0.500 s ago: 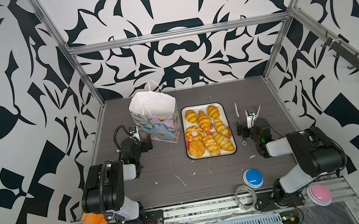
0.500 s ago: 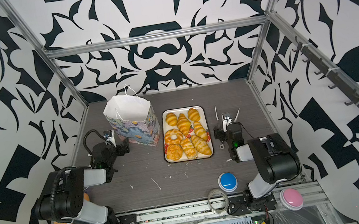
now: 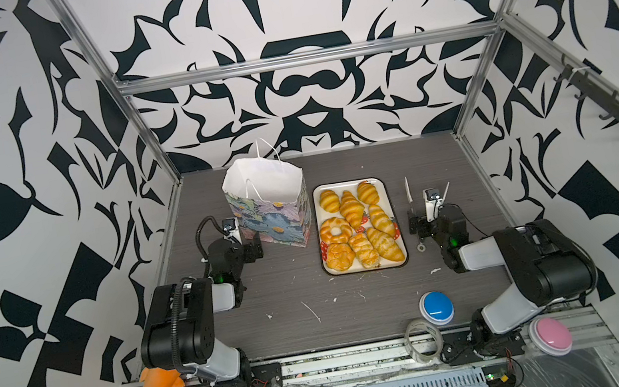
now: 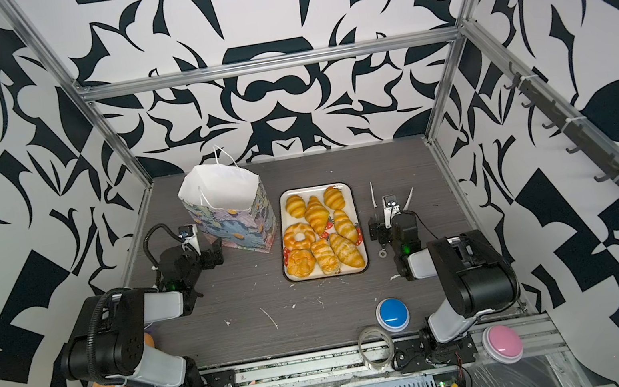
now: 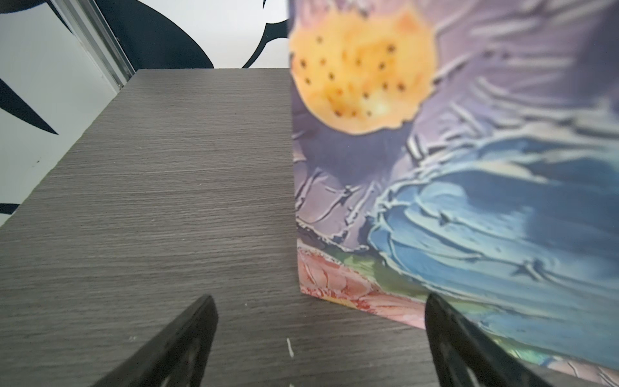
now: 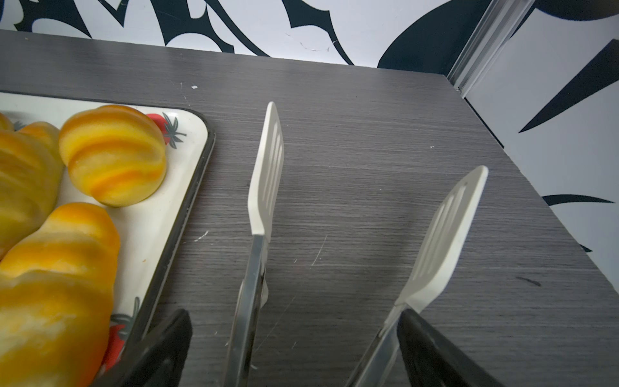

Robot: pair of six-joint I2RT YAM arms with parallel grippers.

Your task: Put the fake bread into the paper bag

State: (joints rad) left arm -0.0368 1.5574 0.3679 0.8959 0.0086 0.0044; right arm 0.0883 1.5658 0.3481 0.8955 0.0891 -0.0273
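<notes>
The left gripper's (image 5: 318,298) black fingers (image 5: 187,341) stand wide apart with nothing between them. They sit low over the grey table (image 5: 134,201), at the near bottom corner of the paper bag (image 5: 469,167). The right gripper's (image 6: 294,311) fingers (image 6: 160,348) are spread just as wide. Between them run metal tongs (image 6: 266,174) with white slotted blades, sprung apart and empty, just beside the strawberry-printed tray (image 6: 192,157). In both top views the fake bread (image 3: 351,209), eight glossy pastries, lies on that tray. The flowered bag stands upright and open-mouthed, close on the tray's left.
</notes>
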